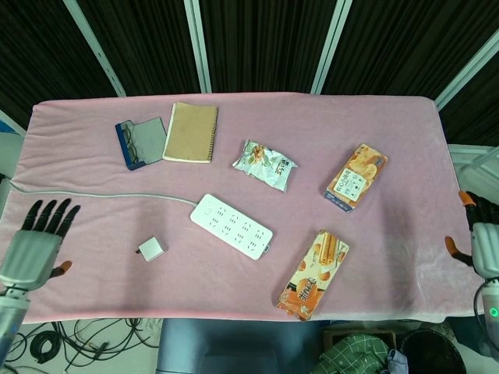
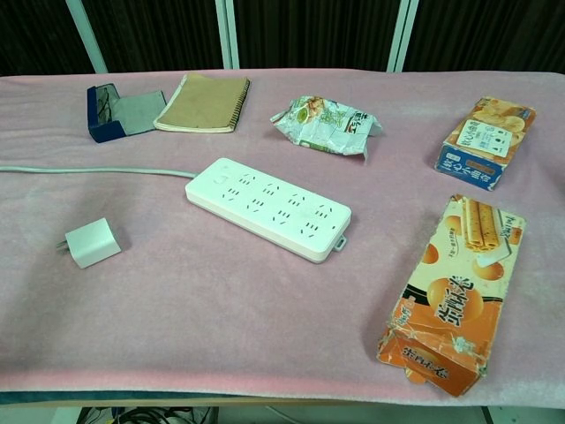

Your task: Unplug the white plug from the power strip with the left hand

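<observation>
Both hands are empty with fingers spread: left hand (image 1: pixel 35 245) at 9 o'clock, right hand (image 1: pixel 483 241) at 3 o'clock. White plug (image 1: pixel 150 250) lies free on the surface (image 1: pixel 405 257), near the power strip (image 1: pixel 232 226), at its 8 o'clock. Risk: any sweep across the surface can knock the loose plug off the near edge.

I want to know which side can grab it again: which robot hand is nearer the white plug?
Left. The left robot hand is over the table left of the white plug; the right robot hand is beyond the far right edge.

Right hand (image 1: pixel 485 243) cut by head view's right edge; power strip's cable (image 2: pixel 88 170) runs off chest view's left edge.
</observation>
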{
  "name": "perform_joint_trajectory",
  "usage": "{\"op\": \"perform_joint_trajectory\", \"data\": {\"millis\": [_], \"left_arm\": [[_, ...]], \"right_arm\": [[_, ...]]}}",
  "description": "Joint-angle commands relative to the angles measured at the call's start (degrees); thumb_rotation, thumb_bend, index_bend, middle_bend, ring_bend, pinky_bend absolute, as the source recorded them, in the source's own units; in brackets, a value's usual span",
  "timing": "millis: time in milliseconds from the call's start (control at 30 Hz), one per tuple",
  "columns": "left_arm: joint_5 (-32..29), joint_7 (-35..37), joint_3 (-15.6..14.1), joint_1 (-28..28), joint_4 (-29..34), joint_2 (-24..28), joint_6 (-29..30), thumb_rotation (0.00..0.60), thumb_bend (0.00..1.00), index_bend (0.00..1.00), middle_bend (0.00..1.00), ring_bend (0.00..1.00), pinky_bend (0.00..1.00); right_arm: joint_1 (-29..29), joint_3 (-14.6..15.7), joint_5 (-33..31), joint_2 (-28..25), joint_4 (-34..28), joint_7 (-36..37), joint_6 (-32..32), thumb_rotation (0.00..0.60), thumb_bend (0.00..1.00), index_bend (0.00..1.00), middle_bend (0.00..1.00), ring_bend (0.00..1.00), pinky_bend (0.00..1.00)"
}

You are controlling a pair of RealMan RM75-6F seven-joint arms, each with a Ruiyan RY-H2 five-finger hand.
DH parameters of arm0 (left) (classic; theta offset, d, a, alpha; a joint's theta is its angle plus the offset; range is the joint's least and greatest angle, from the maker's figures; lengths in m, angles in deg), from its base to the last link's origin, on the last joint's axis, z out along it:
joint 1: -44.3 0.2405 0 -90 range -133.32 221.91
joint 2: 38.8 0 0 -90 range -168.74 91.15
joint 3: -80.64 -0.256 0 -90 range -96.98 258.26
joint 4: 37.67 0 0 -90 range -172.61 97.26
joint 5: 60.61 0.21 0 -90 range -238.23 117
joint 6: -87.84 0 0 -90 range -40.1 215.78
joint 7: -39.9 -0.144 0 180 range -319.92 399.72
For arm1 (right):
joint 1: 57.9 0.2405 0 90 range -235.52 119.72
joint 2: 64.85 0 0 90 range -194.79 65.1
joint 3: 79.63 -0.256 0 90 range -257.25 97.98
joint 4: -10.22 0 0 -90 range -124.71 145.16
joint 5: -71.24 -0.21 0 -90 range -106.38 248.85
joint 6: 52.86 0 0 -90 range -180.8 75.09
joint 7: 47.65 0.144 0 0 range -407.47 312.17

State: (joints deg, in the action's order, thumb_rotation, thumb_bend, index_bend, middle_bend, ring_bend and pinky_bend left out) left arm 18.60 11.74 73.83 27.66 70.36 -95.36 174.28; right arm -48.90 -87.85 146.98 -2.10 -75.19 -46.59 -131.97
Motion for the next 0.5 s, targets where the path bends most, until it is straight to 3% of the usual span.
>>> {"op": "perform_joint_trajectory", "data": {"millis": [33, 167, 500], "left_arm": [[3.18, 7.96, -0.38, 6.7, -6.52, -3.55, 8.88, 0.6, 0.09, 0.04, 0.0, 0.0, 0.0], [4.4, 15.58, -1.06, 11.09, -7.87, -5.56, 12.63, 0.6, 0.09, 0.04, 0.0, 0.0, 0.0], [5.37, 14.26, -2.08, 13.04, -7.55, -5.61, 10.39, 0.6, 0.09, 0.02, 0.0, 0.0, 0.0]], "right_arm": [[-4.79, 4.41, 4.63, -0.75, -2.57, 0.79, -5.35, 0.6, 0.25, 0.05, 0.04, 0.05, 0.1], [-7.32, 6.59, 8.1, 1.97, -2.83, -1.67, -9.61, 0.6, 0.24, 0.05, 0.03, 0.04, 0.1], [-7.36, 7.13, 12.04, 3.8, -3.2, -5.25, -11.5, 0.6, 0.24, 0.04, 0.03, 0.04, 0.1]]}}
